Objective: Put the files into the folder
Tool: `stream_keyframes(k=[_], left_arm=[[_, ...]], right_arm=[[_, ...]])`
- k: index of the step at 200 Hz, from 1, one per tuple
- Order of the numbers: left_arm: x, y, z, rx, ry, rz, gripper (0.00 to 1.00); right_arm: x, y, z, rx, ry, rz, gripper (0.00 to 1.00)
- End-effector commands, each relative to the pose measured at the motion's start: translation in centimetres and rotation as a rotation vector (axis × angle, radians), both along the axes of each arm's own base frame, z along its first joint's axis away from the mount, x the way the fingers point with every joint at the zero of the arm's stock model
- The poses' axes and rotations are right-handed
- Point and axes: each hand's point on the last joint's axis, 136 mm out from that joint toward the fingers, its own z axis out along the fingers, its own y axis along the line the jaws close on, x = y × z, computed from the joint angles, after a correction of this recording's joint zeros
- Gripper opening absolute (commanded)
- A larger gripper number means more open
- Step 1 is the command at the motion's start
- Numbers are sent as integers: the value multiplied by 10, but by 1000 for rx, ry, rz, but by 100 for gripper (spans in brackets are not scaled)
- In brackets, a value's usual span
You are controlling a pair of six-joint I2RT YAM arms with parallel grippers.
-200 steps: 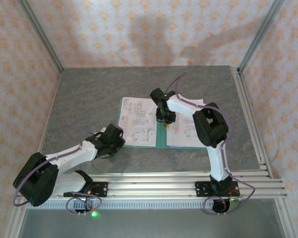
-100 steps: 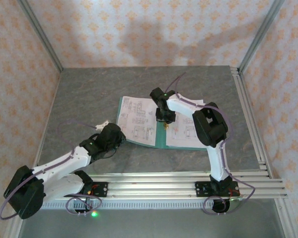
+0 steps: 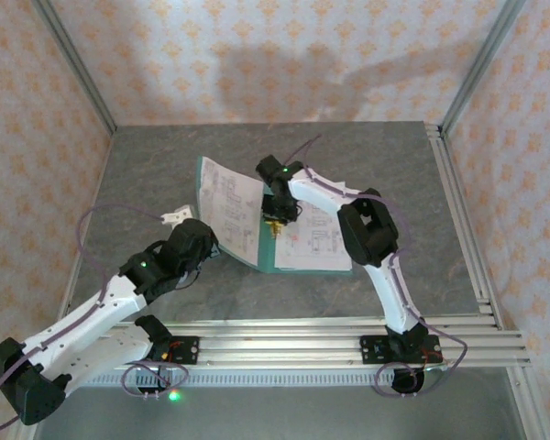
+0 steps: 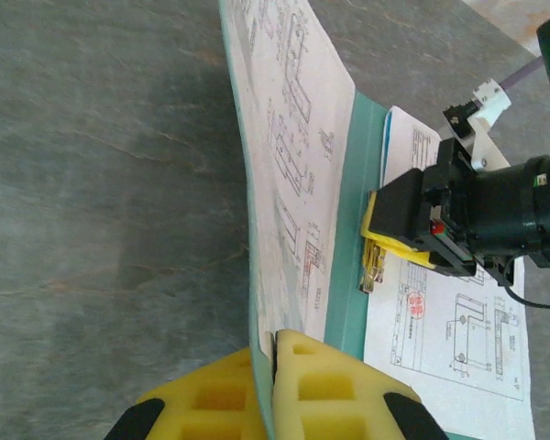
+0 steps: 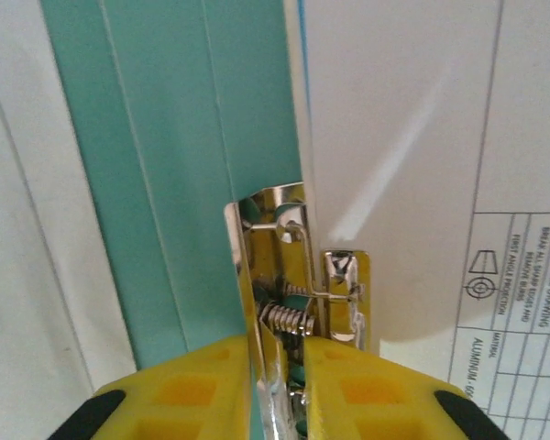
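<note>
Since the earlier top views, the folder [image 3: 277, 258] has swung and slid toward the left side of the table [image 3: 156, 165]. Its left cover has risen from flat to a steep tilt. The left arm has stretched forward to the folder's near left corner, and the right arm has followed the folder's spine leftward.

1. Left gripper [image 3: 205, 242] [image 4: 275, 367]: find it at the near edge of the folder's left cover. Its yellow pads are pressed together on that raised cover. The wrist view shows the teal edge pinched between them, with the edge of the sheet that rests on the cover.

2. Right gripper [image 3: 275, 223] [image 5: 280, 367] [image 4: 385, 240]: find it above the folder's spine, pointing down. Its jaws stand narrow. The pads sit on either side of the metal clip [image 5: 293, 275] [image 4: 374, 266], and the clip's upright tab is caught between them.

3. Files: one printed sheet [image 3: 227, 206] [image 4: 289, 137] lies against the inner face of the folder's raised left cover and tilts with it. A second sheet [image 3: 316, 240] [image 4: 449, 321] [image 5: 394, 119] lies flat on the folder's right cover, its inner edge just beside the clip. You cannot tell whether further sheets are stacked under either one.

4. Folder [image 4: 353, 229] [image 5: 192, 137]: it lies open with its right cover flat on the table. A teal strip along the spine shows between the two sheets.
</note>
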Motion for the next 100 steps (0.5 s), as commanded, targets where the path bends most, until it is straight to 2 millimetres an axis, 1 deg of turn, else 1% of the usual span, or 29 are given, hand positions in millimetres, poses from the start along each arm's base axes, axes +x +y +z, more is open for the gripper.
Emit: stream_keyframes(k=[1,14,29,39,50,58,73,85,100], left_arm=[[-13,15,2,153,49,-48,0],[-13,18,8,191,55,-51,0],[-13,21,13,235,60,-53,0],[-13,22,17,266,61,-53,0],[-12,24,20,302,61,-51,0],[-11,24,21,328,63,-49,0],[-10,24,27,377,59,-44,0],[-8,20,31,417,50,-49,0],[-7,14,38,482,41,-52,0]], right_arm=[[-4,54,6,155,30,37,30],[0,62,25,183,-1,54,41],[6,57,52,201,-52,51,52],[9,49,69,208,-84,38,58],[14,34,88,215,-121,9,62],[18,19,100,214,-150,-23,65],[25,-22,106,190,-180,-115,66],[27,-61,96,172,-175,-213,65],[25,-111,70,163,-140,-348,61]])
